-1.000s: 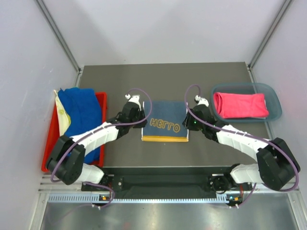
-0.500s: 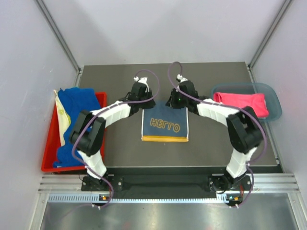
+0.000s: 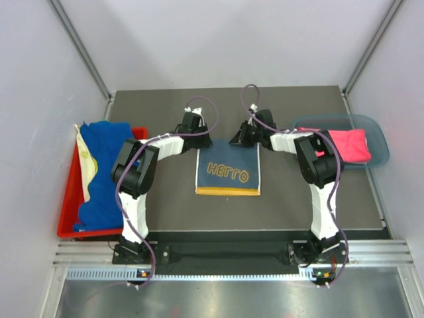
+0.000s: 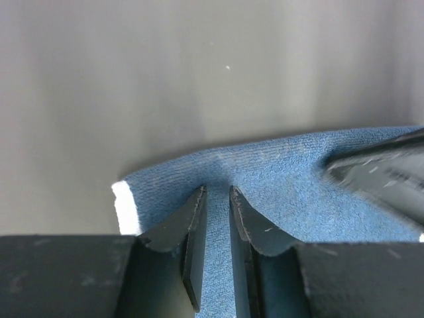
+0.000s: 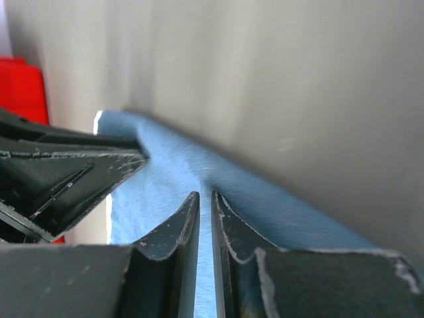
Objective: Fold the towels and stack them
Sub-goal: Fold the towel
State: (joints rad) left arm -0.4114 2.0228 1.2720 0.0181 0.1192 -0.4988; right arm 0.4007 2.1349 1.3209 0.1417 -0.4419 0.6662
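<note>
Flat on the dark worktop (image 3: 291,199), at the centre of the overhead frame: a navy towel (image 3: 228,167) with yellow letters and a yellow band along its lower edge. Fingers along its upper edge at two places. At the upper left corner, the left fingers (image 3: 197,136), nearly shut and resting on the cloth. Right of the middle of that edge, the right fingers (image 3: 244,138), shut but not holding it. Both arms reaching up the frame from the bottom edge.

At the left of the overhead frame: a red tray (image 3: 140,137) holding a rumpled royal blue towel (image 3: 106,165) and, along its left side, a cream towel (image 3: 84,162). At the right: a teal bin (image 3: 381,149) with a folded pink towel (image 3: 348,144) inside.

In the left wrist view, low in the frame: two dark pads nearly together, with the blue terry showing in the gap between them. Also a white patch (image 4: 124,207) at the cloth's left corner and, blurred at the right edge, the other arm's fingers. In the right wrist view, the same nearly closed pads over the cloth at bottom centre, with the left arm's fingers at the left and a bit of the red tray at the upper left.
</note>
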